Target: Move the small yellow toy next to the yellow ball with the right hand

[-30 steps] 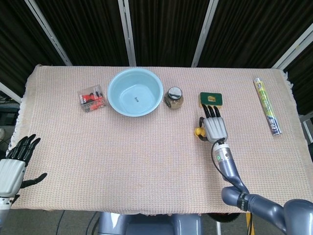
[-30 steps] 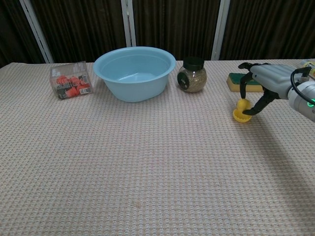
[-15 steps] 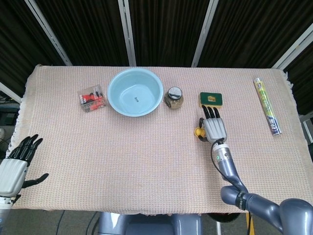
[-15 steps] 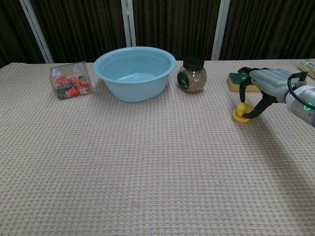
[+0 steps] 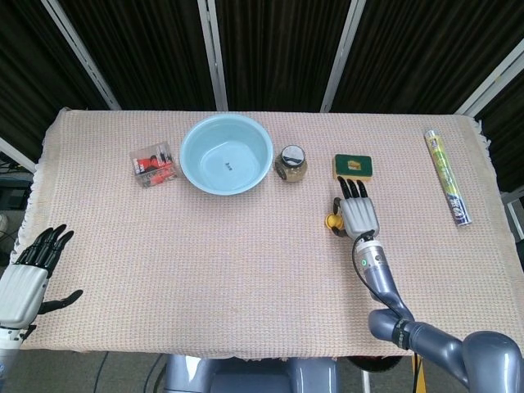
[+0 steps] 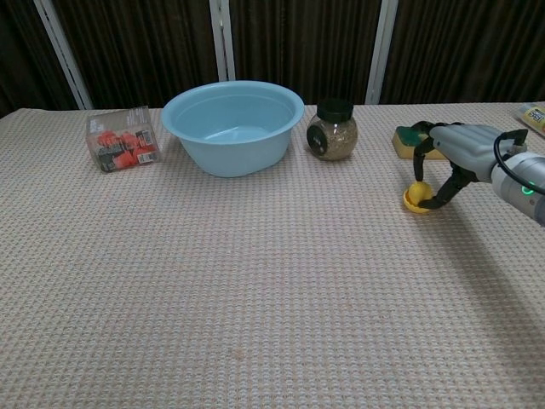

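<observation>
Just under the right robot hand (image 6: 456, 153) — small yellow toy (image 6: 416, 197), fingertips curled against it, grasp unclear.

One bowl (image 5: 225, 153), one jar (image 5: 291, 163), one sponge (image 5: 353, 166), one tube (image 5: 447, 177), one clear box (image 5: 153, 164) and one yellow toy (image 6: 416, 197) are counted.

Yellow toy (image 5: 332, 220) — mostly under right hand (image 5: 358, 211)

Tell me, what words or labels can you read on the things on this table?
None can be read.
Tube: printing along its side, too small to read.
Clear box: a dark label, too blurred to read.
Bowl: a tiny mark on its floor, unreadable.
Jar, sponge: no text shows.
</observation>
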